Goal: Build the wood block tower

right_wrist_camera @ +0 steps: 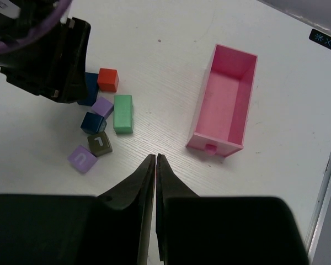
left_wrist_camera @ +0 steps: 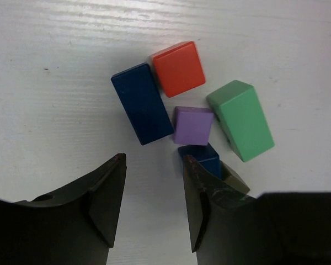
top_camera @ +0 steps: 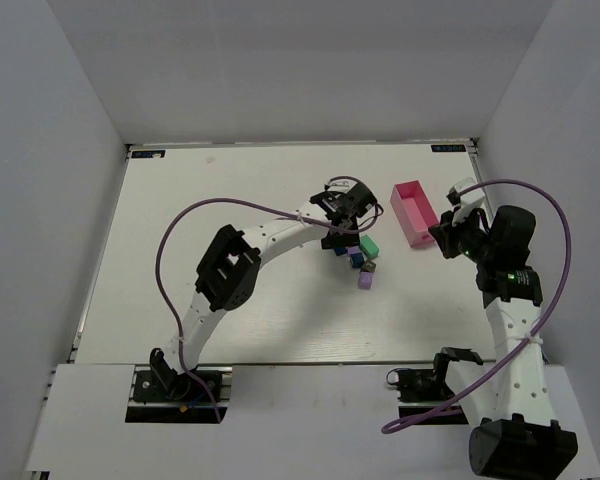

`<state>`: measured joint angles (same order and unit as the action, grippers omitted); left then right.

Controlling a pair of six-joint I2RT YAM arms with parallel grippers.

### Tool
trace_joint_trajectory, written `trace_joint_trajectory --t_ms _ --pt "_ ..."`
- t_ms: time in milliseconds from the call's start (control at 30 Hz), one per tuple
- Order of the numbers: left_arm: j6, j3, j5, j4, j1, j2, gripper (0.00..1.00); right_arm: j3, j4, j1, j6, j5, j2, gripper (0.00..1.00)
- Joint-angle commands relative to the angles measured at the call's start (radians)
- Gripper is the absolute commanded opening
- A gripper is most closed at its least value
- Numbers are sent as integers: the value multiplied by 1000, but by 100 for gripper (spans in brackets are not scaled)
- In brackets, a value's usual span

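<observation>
**Blocks loose, no tower started**

Left gripper [left_wrist_camera: 154,165]: jaws parted, nothing between them. It hovers with the wood blocks [top_camera: 363,262] at its 12–1 o'clock, likely lining up a pick. Dark-blue bar [left_wrist_camera: 142,110], red cube [left_wrist_camera: 178,68] and green block [left_wrist_camera: 241,120] lie flat, unstacked. Its right finger may touch the blue cube [left_wrist_camera: 201,156]; unclear. Right gripper [right_wrist_camera: 155,160]: closed, empty, held clear. Pink tray [right_wrist_camera: 215,145], at 2 o'clock from the cluster, holds nothing.

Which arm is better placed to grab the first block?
Left. The left gripper hovers open right above the blocks; the right gripper is shut by the pink tray, farther away.
</observation>
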<state>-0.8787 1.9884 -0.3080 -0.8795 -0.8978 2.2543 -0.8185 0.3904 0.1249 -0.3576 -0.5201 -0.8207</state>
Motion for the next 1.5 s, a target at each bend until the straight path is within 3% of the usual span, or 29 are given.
trace_joint_trajectory --t_ms 0,867,1467 --pt "-63 27 -40 -38 -1 -10 56 9 -39 5 17 -11 23 10" --pt "-45 145 -103 -16 8 135 53 22 -45 7 20 -35 43 10" --pt "-26 84 -121 -29 17 145 53 21 -39 9 20 -50 43 10"
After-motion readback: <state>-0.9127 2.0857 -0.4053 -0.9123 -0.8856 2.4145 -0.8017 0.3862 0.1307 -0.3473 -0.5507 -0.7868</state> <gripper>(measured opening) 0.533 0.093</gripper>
